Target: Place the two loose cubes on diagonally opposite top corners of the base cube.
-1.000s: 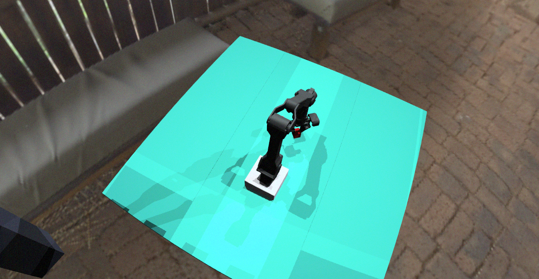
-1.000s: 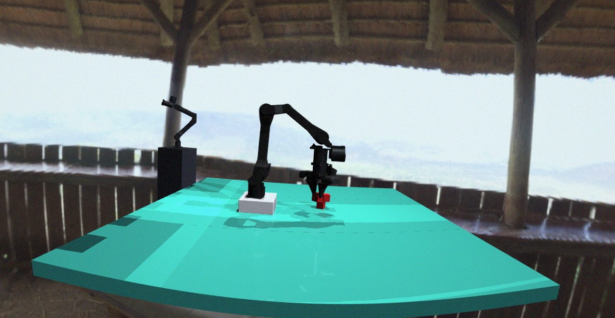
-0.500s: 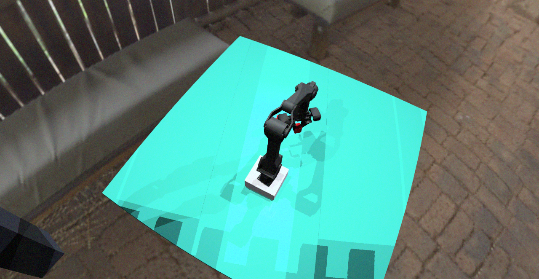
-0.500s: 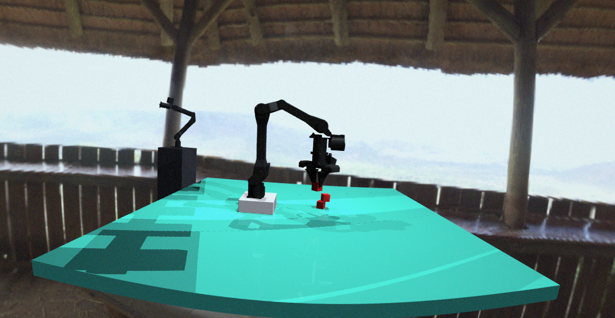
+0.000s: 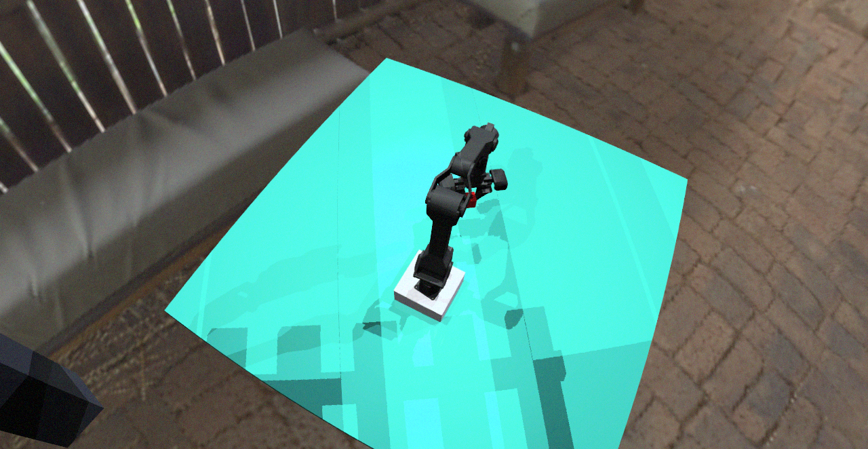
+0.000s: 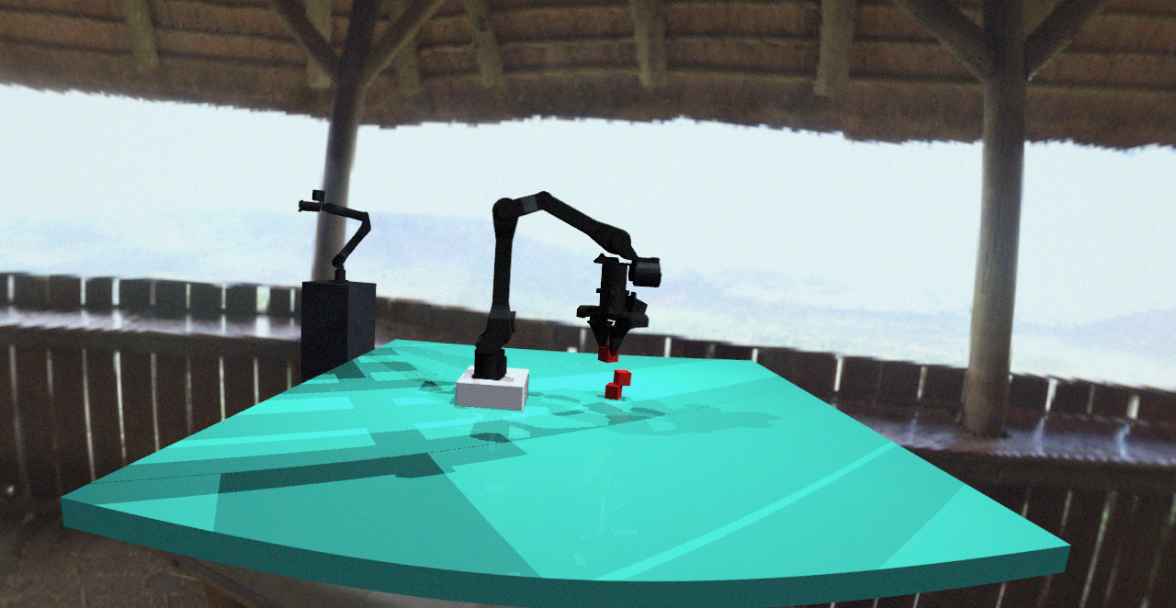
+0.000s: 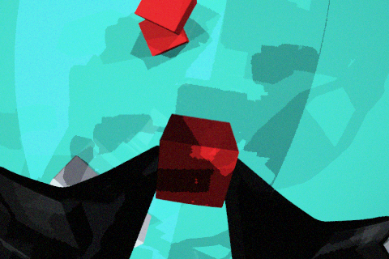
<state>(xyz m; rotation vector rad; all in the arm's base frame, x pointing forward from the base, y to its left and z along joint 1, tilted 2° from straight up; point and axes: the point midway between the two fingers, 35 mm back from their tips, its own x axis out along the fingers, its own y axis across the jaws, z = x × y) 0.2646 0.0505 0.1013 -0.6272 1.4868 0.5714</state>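
Gripper [image 5: 472,199] [image 6: 608,353] [image 7: 194,159] partly hidden from above.

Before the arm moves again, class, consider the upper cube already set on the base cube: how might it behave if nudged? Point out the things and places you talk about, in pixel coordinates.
The placed cube [image 6: 622,377] [image 7: 166,2] overhangs one corner of the base cube [image 6: 613,391] [image 7: 162,40], so it would probably tip if pushed outward. Its flat faces suggest sliding rather than rolling. Its crisp edges hint at stiffness.

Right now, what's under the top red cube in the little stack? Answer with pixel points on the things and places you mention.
Under the upper cube [image 6: 622,377] [image 7: 166,2] is the base cube [image 6: 612,391] [image 7: 162,40], also red. One corner pokes out; the covered part can't be seen.
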